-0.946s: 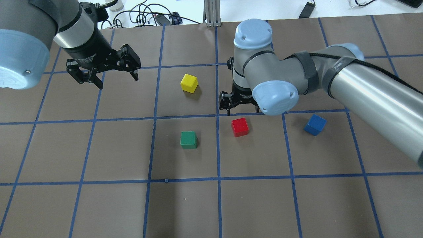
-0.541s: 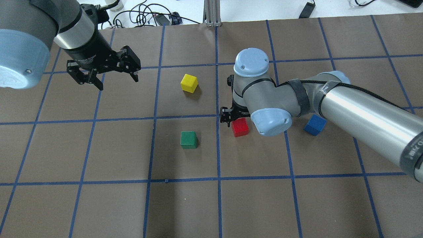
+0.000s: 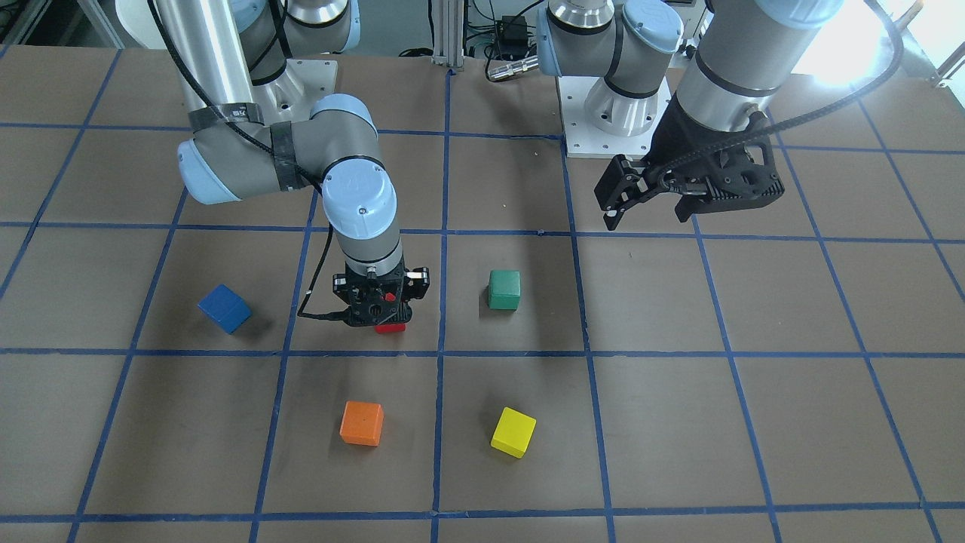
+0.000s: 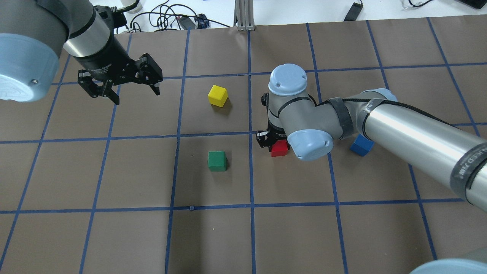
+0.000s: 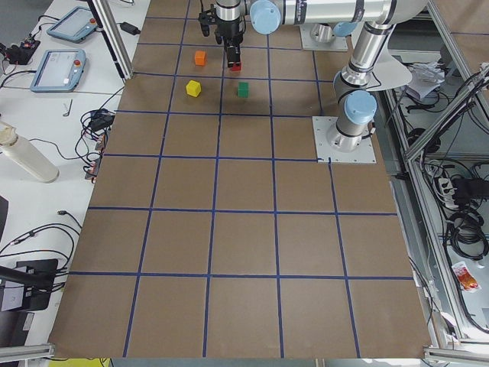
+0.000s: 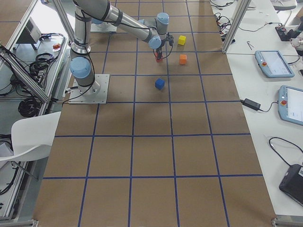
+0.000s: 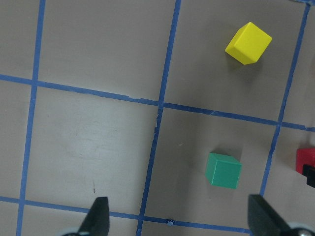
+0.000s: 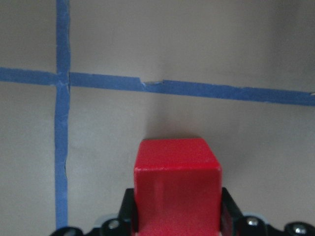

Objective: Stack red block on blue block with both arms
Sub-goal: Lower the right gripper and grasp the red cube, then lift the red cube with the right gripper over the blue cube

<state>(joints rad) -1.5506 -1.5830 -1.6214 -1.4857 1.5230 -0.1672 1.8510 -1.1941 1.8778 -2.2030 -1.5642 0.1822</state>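
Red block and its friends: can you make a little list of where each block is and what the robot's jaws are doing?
red block: on the table, jaws at both its sides
right gripper: down at the red block, jaws look closed against it
left gripper: jaws open, empty, above the table
blue block: alone, nothing stacked on it
green block, yellow block, orange block: each apart, untouched

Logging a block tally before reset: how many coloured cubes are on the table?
5: red block inside the right gripper, blue block on the robot's right side, green cube mid-table, orange cube and yellow cube farthest from the robot.
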